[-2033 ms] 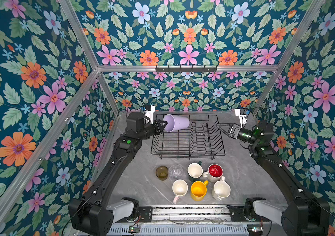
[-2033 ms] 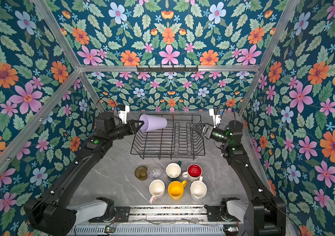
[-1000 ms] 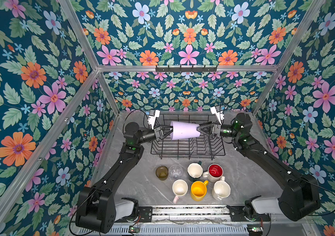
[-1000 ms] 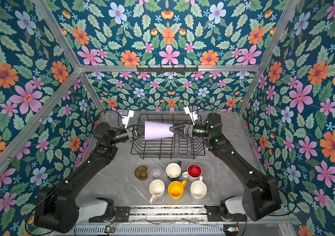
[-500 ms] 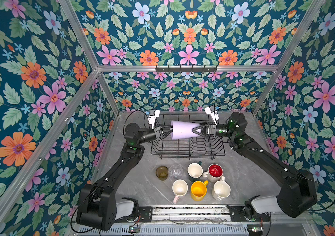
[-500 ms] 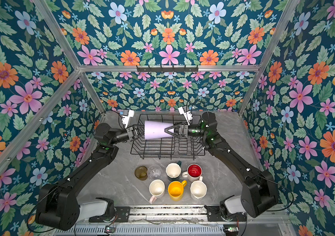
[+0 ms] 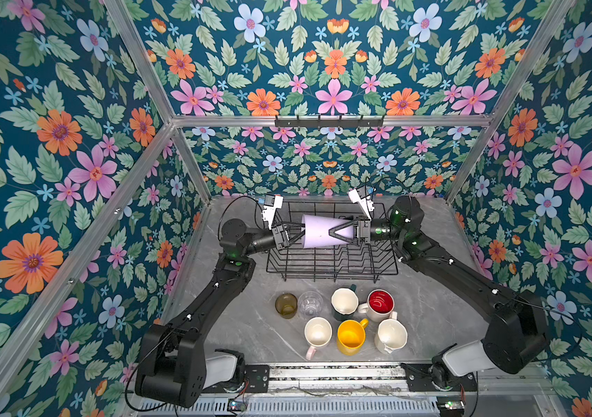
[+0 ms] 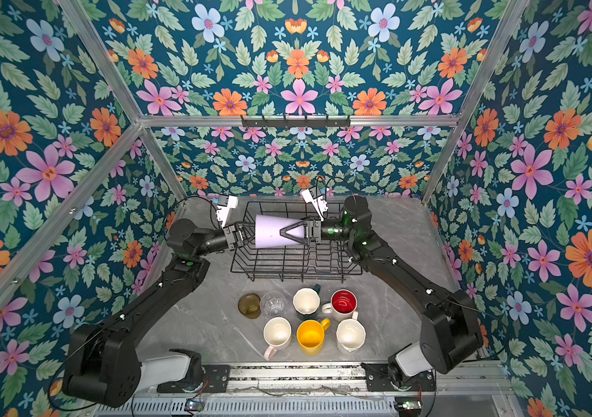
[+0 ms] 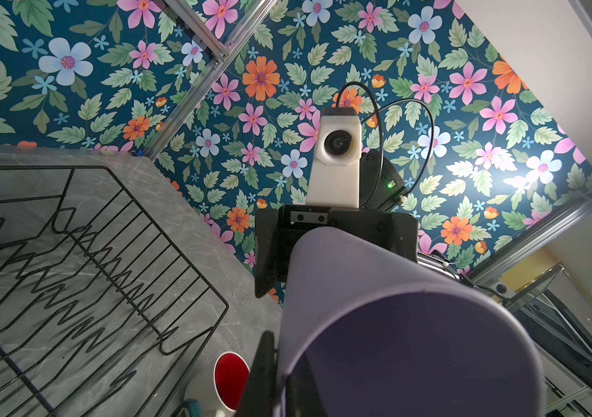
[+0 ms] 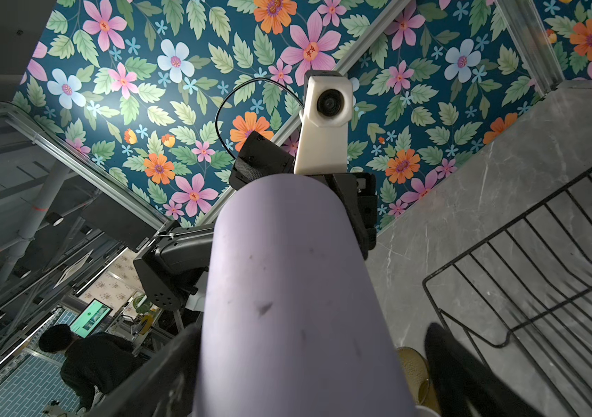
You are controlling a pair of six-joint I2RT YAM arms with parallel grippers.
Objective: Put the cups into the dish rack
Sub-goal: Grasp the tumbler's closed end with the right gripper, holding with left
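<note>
Since a moment ago the lilac tumbler (image 7: 318,236) has travelled from the dish rack's (image 7: 323,270) far left corner to a spot above the middle of its back half, and the right gripper (image 7: 331,234), which was waiting off the rack's right side, has come across to meet it. From where I stand the tumbler hangs on its side over the rack, clear of the wires, with its wide mouth towards the rack's left edge and its narrow base towards the right edge. The left gripper (image 7: 296,231) is pinched tight on the rim, one finger inside the mouth and one outside, as the left wrist view shows. The right gripper's jaws stand wide apart, straddling the base end. In the right wrist view one finger (image 10: 467,379) sits off the tumbler's wall with a gap between them, so it has no grip on the cup. Nothing rests inside the rack itself. The other seven cups stand upright on the grey tabletop (image 7: 236,325) just in front of the rack. Nearest it, from left to right, are the olive-amber glass (image 7: 286,305), clear glass (image 7: 310,304), dark green mug (image 7: 344,302) and red-lined white mug (image 7: 380,303). Behind those, farther from the rack, stand the pale pink mug (image 7: 318,333), yellow mug (image 7: 351,335) and white mug (image 7: 391,335).
</note>
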